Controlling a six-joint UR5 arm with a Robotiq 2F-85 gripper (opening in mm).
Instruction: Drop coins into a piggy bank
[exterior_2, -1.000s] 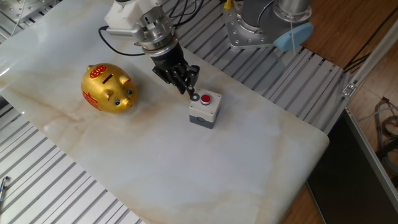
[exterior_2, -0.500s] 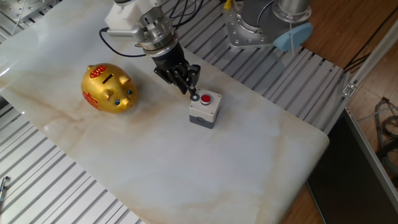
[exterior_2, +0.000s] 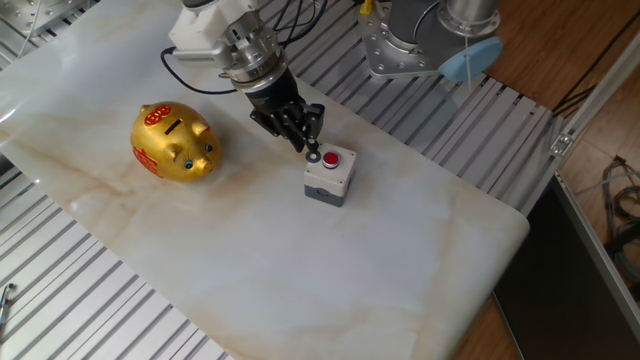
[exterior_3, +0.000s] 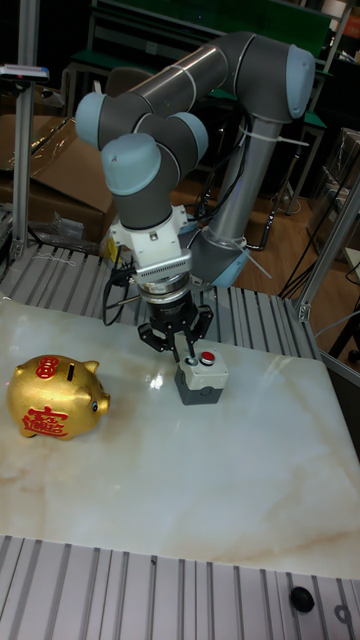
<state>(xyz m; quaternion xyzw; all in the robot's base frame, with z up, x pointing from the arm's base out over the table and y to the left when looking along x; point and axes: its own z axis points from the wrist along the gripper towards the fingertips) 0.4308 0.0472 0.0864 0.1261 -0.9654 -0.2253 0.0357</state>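
Observation:
The gold piggy bank (exterior_2: 174, 142) stands on the left of the marble table, its dark slot facing up; it shows in the tall fixed view too (exterior_3: 55, 396). My gripper (exterior_2: 309, 151) points down at the left top edge of the small grey box, well right of the piggy bank. Its fingers are partly open just above a tiny dark coin (exterior_2: 313, 157) on the box with a pale centre, which sits at the fingertips just left of the red button. In the tall fixed view the gripper (exterior_3: 184, 352) hangs over the box and the coin can just be made out.
A grey box (exterior_2: 328, 179) with a red button (exterior_2: 332, 158) sits directly under the gripper. The marble table (exterior_2: 300, 270) is ringed by ribbed metal slats (exterior_2: 90, 310). The arm's base (exterior_2: 405, 40) stands at the back. A small dark knob (exterior_3: 299, 598) lies on the front slats.
The gripper has crept a few pixels to the right, toward the red button. The piggy bank and the box have stayed put.

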